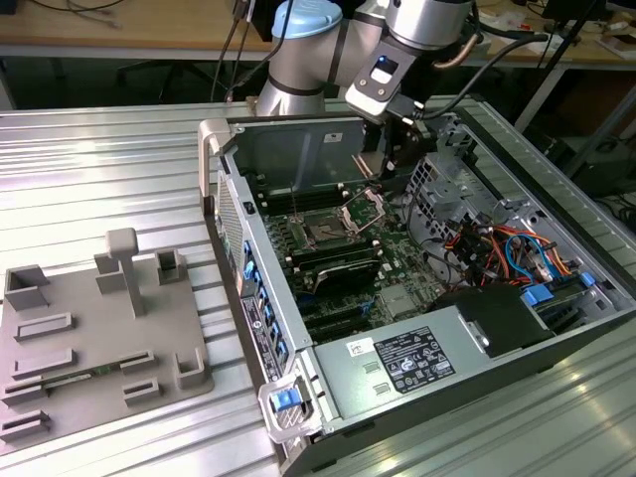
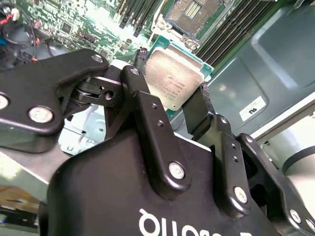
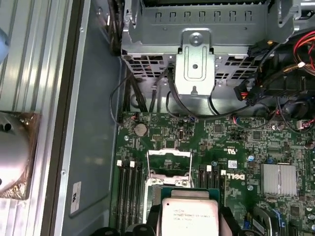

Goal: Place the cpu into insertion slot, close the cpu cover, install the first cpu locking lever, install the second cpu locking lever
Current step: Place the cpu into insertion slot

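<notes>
Inside the open computer case (image 1: 298,149), which lies on its side on the ribbed metal table (image 1: 99,169), the arm reaches down over the green board.

Hand (image 2: 167,89): closed on the chip, with two black fingers (image 2: 147,113) clamped on opposite edges.

Chip (image 2: 174,73): held in the air above the board, near the socket but not in it. Its metal top faces the camera in both wrist views.

Socket (image 1: 325,231): bare, contacts showing, nothing seated.

Cover (image 1: 365,206): swung up on its hinge and standing at the socket's edge toward the exterior view's right, so the hollow frame is out of the way.

Step in hand, as I judge it: the first one, getting the chip into the socket. The cover is not closed. The locking levers are too thin to pick out for certain.

What seating calls for, by my reading: the chip level and square over the socket with its corners matched, a straight descent with no sliding across the contacts, and fingers kept off the raised cover.

Count:
- One chip, one socket, one cover.
- One hand, with two fingers.
- One grey power box (image 1: 407,358) at the near end of the case.
- One grey moulded tray (image 1: 89,338) on the table at the exterior view's left, well apart from the case.
- Long black memory slots (image 3: 129,196) flank the socket; number uncertain.
</notes>
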`<state>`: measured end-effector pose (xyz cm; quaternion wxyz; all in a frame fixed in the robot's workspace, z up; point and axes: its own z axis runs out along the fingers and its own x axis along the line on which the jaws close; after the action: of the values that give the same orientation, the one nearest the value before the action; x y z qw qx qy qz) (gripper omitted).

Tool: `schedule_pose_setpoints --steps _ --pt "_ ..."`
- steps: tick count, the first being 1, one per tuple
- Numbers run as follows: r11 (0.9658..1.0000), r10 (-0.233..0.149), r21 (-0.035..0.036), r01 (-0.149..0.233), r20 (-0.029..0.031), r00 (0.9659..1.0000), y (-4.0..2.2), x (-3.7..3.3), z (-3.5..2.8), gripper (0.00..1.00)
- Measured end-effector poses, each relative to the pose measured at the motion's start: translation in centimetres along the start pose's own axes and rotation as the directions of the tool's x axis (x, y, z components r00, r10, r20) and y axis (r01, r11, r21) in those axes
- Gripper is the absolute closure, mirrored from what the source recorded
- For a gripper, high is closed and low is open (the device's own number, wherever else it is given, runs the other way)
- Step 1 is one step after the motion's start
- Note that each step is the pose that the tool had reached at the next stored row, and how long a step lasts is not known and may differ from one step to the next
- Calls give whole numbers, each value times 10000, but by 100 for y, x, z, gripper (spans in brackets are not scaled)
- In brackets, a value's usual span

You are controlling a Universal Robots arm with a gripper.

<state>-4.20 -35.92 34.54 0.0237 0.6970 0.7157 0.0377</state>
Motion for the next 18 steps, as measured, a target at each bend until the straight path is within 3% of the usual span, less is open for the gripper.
schedule_pose_setpoints --steps 4,7,13,18 --pt "9982 598 -12 -598 52 9982 -1 0 10 45" --pt "9942 1077 -24 -1077 94 9941 -2 -1 17 45" --pt "9923 1239 -29 -1239 108 9922 -2 0 19 45" --pt "9823 1876 -50 -1875 161 9821 -3 -1 30 45"
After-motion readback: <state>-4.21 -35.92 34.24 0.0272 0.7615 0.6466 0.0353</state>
